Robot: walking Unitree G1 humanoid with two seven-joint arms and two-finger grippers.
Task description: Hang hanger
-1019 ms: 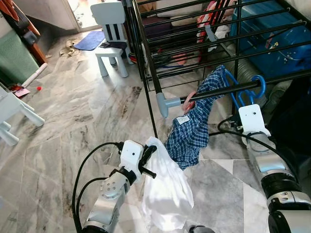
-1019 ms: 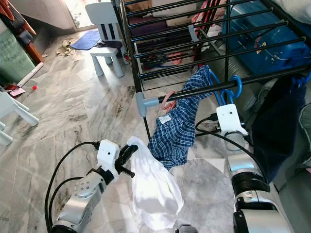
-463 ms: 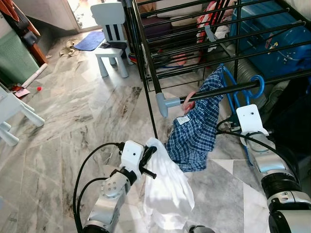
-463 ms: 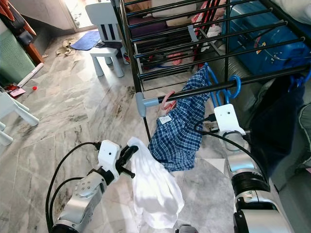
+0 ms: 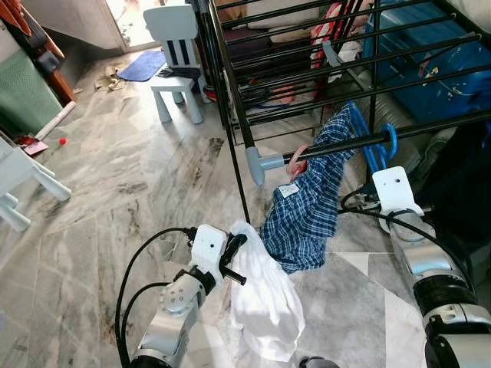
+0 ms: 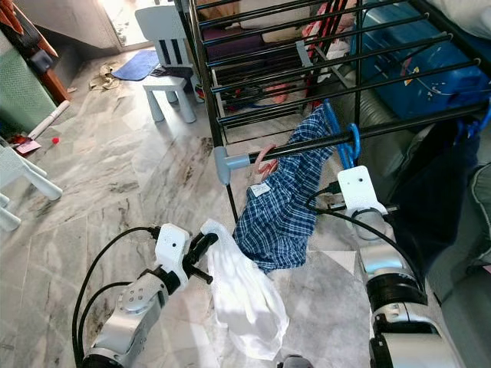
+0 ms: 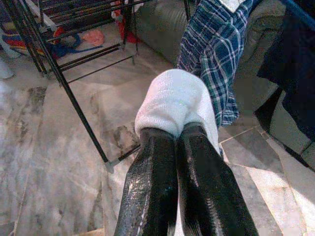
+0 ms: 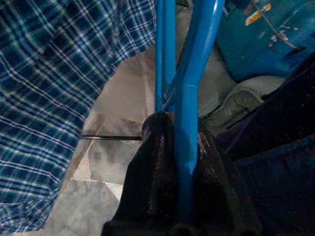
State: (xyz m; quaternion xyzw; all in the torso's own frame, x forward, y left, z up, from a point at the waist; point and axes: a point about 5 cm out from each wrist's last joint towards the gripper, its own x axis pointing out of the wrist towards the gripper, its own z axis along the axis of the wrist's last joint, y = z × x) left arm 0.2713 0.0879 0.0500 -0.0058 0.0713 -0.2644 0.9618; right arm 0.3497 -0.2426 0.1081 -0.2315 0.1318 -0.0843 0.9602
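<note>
Marble floor (image 5: 115,184) below both grippers. Blue hanger (image 8: 189,98), plaid shirt (image 5: 311,207) beside it, hooked over drying rack (image 5: 230,84) rail, clamped by right gripper (image 8: 183,147). White cloth (image 7: 177,98) pinched in left gripper (image 7: 178,135).

Head stereo pair looks down at shared rack (image 5: 230,84) — wrist cams close-up.

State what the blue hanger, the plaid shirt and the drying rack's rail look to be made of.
Blue hanger: likely plastic, smooth with a slight sheen. Plaid shirt: woven cloth, probably cotton, matte and draping in soft folds. Drying rack's rail: seemingly black-coated metal, thin and straight, with a grey, plastic-looking end cap.
</note>
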